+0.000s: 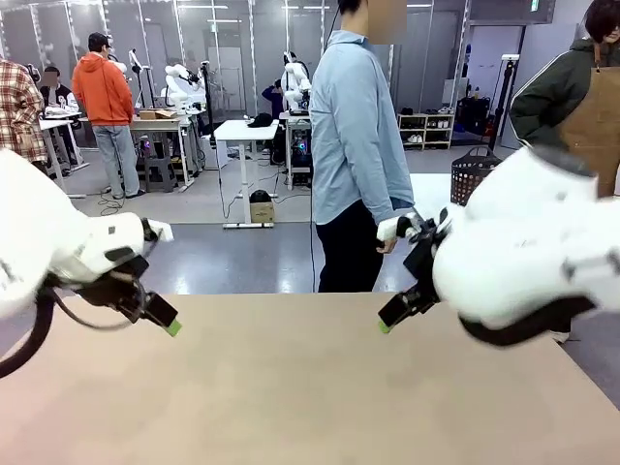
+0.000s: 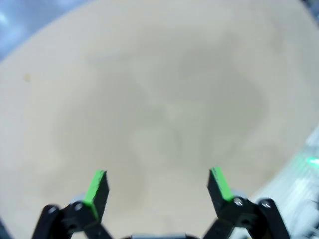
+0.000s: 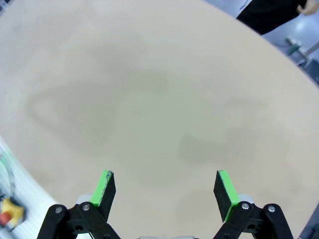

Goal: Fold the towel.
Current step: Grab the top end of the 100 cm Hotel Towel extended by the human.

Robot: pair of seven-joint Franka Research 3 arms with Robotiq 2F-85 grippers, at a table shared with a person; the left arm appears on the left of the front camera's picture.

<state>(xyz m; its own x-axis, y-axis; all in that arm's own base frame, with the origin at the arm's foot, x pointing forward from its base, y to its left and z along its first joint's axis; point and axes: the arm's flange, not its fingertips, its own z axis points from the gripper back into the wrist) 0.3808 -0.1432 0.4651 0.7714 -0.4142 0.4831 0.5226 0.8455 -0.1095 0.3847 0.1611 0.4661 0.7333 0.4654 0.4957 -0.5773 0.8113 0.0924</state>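
Poised above the tan table (image 1: 310, 407), left gripper (image 2: 159, 185) over its left side and right gripper (image 3: 164, 191) over its right side, jaws of both spread wide, gripping nothing. Beyond the table's far edge, a person (image 1: 354, 145) standing side-on.

This seems to be a lab or workshop hall, with a grey floor (image 1: 194, 208), glass partition walls (image 1: 228, 39) and a white desk (image 1: 242, 130) trailing cables (image 1: 223, 189). People (image 1: 103, 92) stand at cluttered desks (image 1: 160, 122) farther back, near low shelving (image 1: 426, 131).

Towel: whereabouts, pose, fold state, colour cannot be told.
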